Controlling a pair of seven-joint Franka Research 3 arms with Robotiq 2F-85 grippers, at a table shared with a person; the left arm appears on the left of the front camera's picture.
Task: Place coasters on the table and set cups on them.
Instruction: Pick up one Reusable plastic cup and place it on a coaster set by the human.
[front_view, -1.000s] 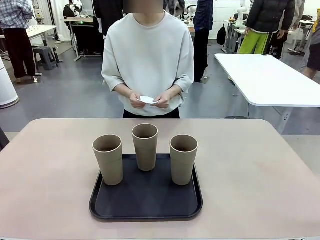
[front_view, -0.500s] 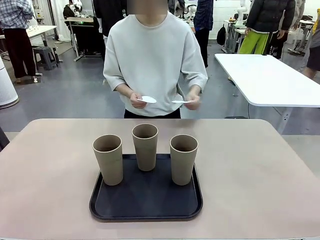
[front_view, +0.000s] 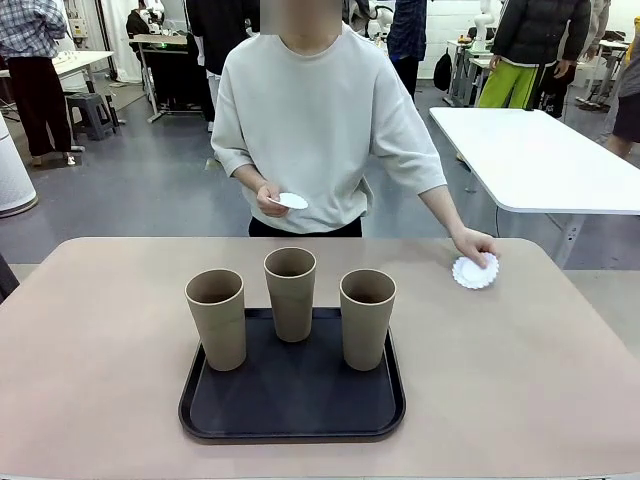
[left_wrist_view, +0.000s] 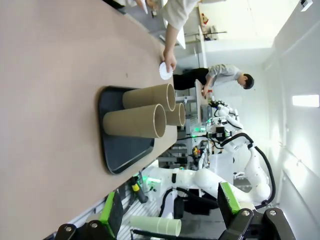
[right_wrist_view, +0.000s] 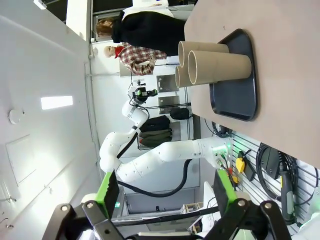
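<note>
Three tan cups stand on a black tray (front_view: 290, 410): a left cup (front_view: 216, 318), a middle cup (front_view: 290, 293) farther back and a right cup (front_view: 367, 318). The person's hand (front_view: 474, 244) presses one white coaster (front_view: 474, 271) flat on the beige table (front_view: 520, 370) at the far right. Their other hand holds another coaster (front_view: 292, 200) at waist height. The cups (left_wrist_view: 145, 112) appear sideways in the left wrist view, where my left gripper (left_wrist_view: 170, 212) hangs open and holds nothing. My right gripper (right_wrist_view: 165, 190) is open too, far from the cups (right_wrist_view: 210, 62).
A glossy white table (front_view: 540, 160) stands behind at the right. People stand in the background aisle. Bare tabletop lies to the left and right of the tray (left_wrist_view: 125, 150).
The person drew their hands apart, then reached one hand down and to the right and laid a coaster on the table. The cups, the tray and my grippers have not moved.
</note>
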